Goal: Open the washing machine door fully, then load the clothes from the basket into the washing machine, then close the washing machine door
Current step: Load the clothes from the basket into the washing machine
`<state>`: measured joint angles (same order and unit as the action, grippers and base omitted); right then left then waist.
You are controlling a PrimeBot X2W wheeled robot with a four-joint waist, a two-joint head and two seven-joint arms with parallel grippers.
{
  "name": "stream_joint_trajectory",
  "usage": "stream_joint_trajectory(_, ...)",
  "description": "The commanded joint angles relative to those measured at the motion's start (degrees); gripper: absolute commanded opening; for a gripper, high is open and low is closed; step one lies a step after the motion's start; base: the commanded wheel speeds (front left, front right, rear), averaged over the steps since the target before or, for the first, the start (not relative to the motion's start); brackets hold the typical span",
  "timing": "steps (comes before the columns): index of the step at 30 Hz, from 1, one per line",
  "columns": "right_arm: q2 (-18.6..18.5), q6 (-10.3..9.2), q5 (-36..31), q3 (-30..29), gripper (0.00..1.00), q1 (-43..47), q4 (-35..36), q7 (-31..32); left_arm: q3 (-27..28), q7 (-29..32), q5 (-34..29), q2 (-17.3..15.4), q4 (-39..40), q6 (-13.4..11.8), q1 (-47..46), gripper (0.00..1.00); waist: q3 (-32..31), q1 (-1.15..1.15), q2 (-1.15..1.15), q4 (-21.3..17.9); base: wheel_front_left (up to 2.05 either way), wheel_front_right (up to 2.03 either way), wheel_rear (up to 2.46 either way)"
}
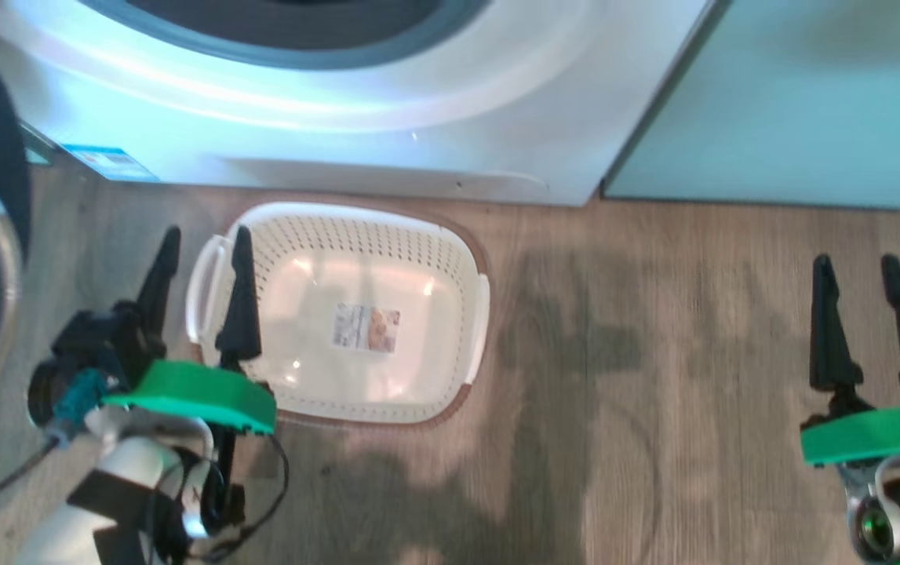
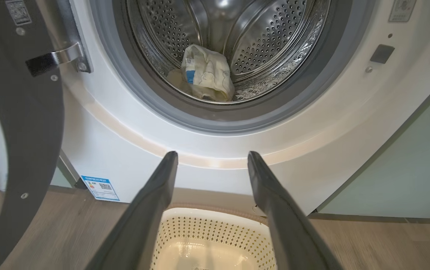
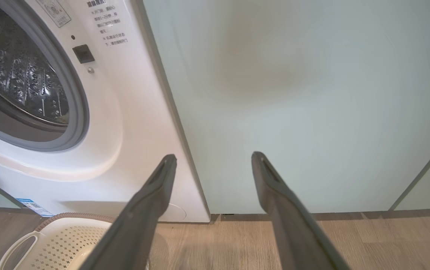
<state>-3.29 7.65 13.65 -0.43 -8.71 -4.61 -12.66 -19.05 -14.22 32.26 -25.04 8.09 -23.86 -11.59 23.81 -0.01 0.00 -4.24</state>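
**spincycle_sam:** so where's the laundry run at? nearly done?

**me:** Pretty close, I reckon. The washing machine door (image 2: pixel 16 112) is swung wide open on my left. The clothes (image 2: pixel 207 75) are lying in a pale yellow heap at the bottom of the drum (image 2: pixel 274 45). The basket (image 1: pixel 355 235) sits on the floor (image 1: pixel 654 353) right in front of the washing machine (image 1: pixel 418 133), with nothing in it but the label on its bottom. So opening and loading look done to me.

**spincycle_sam:** you holding anything?

**me:** Nope. My left gripper (image 1: pixel 207 231) hovers by the basket's left end, fingers spread wide, nothing between them. My right gripper (image 1: pixel 855 260) is just as wide apart and empty. It's out over bare floor, well apart from the basket, facing the green cabinet panel (image 3: pixel 312 93).

**spincycle_sam:** what's left then?

**me:** Just shutting the door, I'd say. It's on my left, so my guess is the left arm gets that job. Can't tell whether both garments are in that heap, mind.
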Motion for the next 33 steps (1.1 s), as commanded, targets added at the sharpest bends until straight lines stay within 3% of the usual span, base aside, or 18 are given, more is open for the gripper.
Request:
stream_joint_trajectory(1,-1.0,-0.16,-0.4,0.6,1.0,0.8,2.1,0.4,2.1,-0.6,-0.2,-1.0,1.1,-0.1,0.0,1.0,-2.6,0.01,0.0,1.8,0.0,0.0,0.0)
stream_joint_trajectory(21,-1.2,-0.16,-1.3,0.0,1.0,11.2,7.2,6.7,0.3,-0.8,-2.0,1.9,-3.1,4.0,9.4,1.0,-18.4,0.01,0.0,5.5,0.0,0.0,0.0)
stream_joint_trajectory(33,-0.8,-0.16,-1.2,0.8,1.0,13.8,8.8,8.3,-0.2,-0.8,-1.9,1.6,-3.2,4.5,11.2,1.0,-21.9,0.01,0.0,4.9,0.0,0.0,0.0)
